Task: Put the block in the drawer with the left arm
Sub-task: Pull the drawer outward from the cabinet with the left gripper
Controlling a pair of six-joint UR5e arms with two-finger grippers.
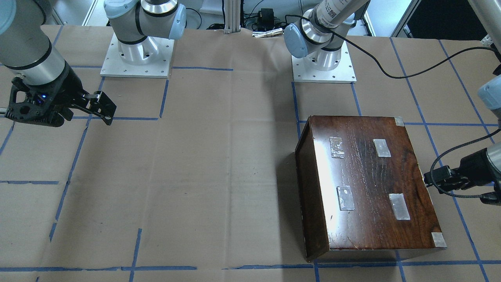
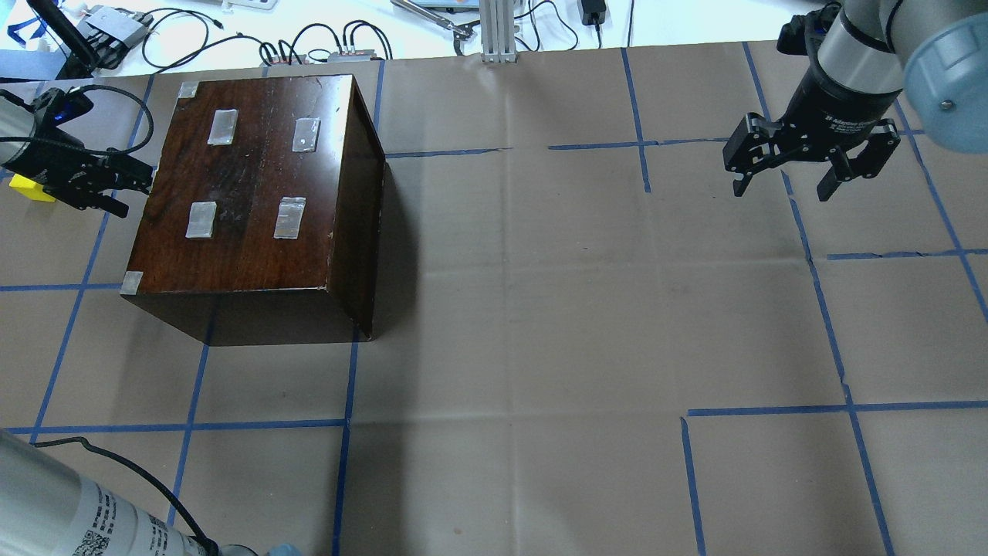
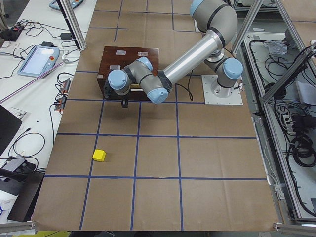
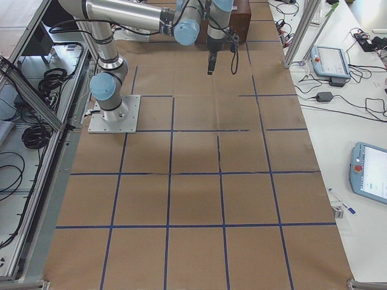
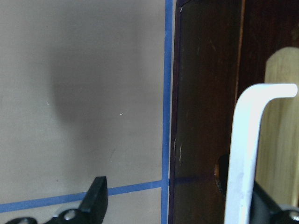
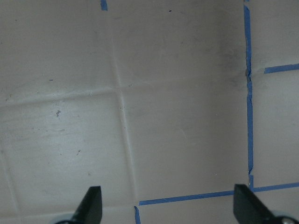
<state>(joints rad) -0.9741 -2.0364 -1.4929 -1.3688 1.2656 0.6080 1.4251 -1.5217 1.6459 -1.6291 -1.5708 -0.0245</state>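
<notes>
Barely started: small yellow cube [image 3: 98, 155] untouched on brown desk [image 3: 158, 197], glossy dark wooden box [image 2: 255, 177] seemingly shut. Left jaws spread at box front; right jaws spread, idle.

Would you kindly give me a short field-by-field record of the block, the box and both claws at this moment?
box: dark wood, tape patches on top, on the robot's left
block: yellow, on the table paper, apart from the box, unheld
drawer: pale wood behind a white bent bar; how far open cannot be told
left claw: open, at the box's end face
right claw: open, empty, above the table paper
task state: block not yet picked up
</notes>
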